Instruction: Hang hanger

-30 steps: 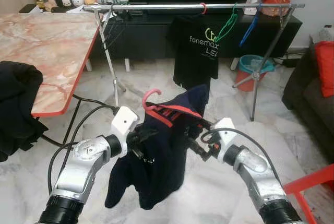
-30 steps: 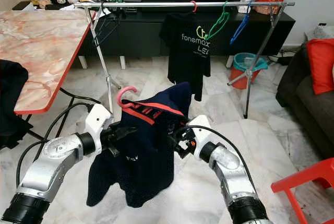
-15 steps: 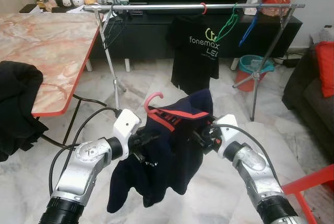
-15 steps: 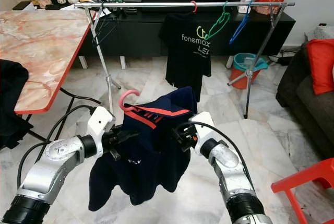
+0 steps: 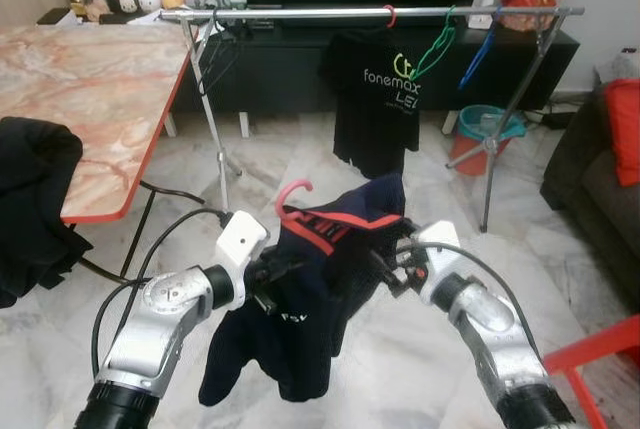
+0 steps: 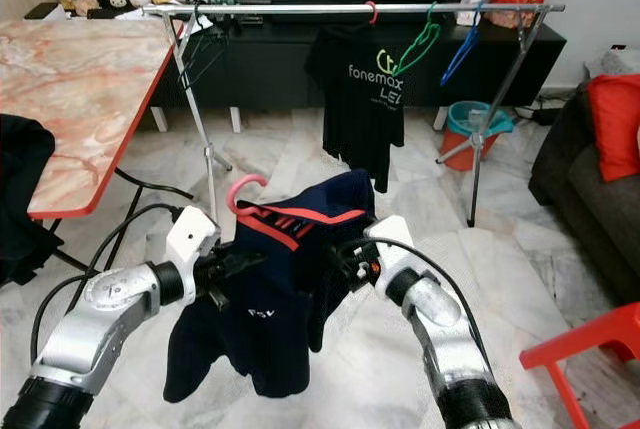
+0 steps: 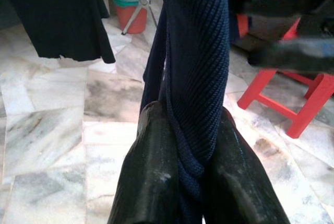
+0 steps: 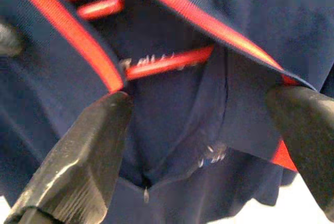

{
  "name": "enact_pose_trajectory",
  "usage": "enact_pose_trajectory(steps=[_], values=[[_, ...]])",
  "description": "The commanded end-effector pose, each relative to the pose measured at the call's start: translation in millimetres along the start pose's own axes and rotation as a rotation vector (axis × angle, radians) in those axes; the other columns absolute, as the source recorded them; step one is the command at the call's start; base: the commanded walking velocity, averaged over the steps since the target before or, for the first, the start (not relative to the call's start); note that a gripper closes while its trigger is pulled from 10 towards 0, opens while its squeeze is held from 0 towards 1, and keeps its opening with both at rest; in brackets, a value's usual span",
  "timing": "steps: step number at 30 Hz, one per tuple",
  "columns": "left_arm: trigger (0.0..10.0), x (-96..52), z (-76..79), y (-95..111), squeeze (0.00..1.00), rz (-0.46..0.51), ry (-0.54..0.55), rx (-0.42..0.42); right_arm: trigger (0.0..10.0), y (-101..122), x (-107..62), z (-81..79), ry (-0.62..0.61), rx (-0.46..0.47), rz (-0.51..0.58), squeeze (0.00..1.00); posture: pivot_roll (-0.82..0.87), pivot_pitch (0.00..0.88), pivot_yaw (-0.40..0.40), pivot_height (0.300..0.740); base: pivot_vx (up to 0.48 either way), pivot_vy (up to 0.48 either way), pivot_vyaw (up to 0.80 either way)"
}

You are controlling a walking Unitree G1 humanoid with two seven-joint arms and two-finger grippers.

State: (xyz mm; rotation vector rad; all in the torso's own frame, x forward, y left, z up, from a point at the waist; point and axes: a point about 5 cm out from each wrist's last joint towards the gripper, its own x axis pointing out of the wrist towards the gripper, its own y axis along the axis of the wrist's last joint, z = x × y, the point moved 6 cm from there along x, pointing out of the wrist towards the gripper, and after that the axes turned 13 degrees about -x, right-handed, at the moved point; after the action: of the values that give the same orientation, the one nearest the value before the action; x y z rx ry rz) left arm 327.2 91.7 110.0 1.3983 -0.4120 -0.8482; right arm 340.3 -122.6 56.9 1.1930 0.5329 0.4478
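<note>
Drooping at frame centre, the soft navy red-trimmed shirt [image 5: 320, 279] on its pink plastic hanger [image 5: 292, 193] seems light; left gripper [image 7: 182, 151] pinches its fabric, right gripper [image 8: 198, 125] gapes wide beside the collar; the stiff hook looks the better hold.

A pink plastic hanger [image 5: 294, 192] carries a navy blue knit shirt with red trim at the collar [image 5: 305, 299]. Its curved hook stands up above the collar, open and free of any bar. The shirt hangs unevenly, bunched in dark folds, one side drooping lower than the other above the marble floor [image 5: 400, 349]. A fold of the navy fabric is pinched at one shoulder; the red-edged collar opening gapes at the other. The silver metal clothes rail [image 5: 370, 13] stands well beyond it.
</note>
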Motion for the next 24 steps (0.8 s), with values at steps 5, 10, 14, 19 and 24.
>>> enact_pose_trajectory(steps=[5,10,14,19,24], values=[[10.0,-3.7,-0.5,13,0.00,0.041,-0.005,0.019,10.0,12,-5.8,-7.3,0.056,-0.031,0.024,0.00,0.15,0.000,-0.014,0.736,0.000,0.000,0.00],[10.0,-4.4,-2.7,14,0.00,0.040,-0.001,0.022,10.0,13,-10.6,-13.4,0.071,-0.031,0.023,0.00,0.15,0.000,-0.013,0.736,0.000,0.000,0.00],[10.0,-4.2,-4.1,17,0.00,0.042,0.000,0.023,10.0,26,-16.1,-7.0,0.032,-0.039,0.054,0.00,0.15,0.003,-0.011,0.736,0.000,0.000,0.00],[10.0,-4.6,-5.4,17,0.00,0.039,0.001,0.019,10.0,34,-21.5,3.1,-0.030,-0.050,0.071,0.00,0.15,0.012,-0.009,0.736,0.000,0.000,0.00],[10.0,-4.0,-6.1,16,0.00,0.035,0.001,0.020,10.0,32,-15.9,6.4,-0.051,-0.041,0.065,0.00,0.15,0.001,-0.007,0.736,0.000,0.000,0.00]])
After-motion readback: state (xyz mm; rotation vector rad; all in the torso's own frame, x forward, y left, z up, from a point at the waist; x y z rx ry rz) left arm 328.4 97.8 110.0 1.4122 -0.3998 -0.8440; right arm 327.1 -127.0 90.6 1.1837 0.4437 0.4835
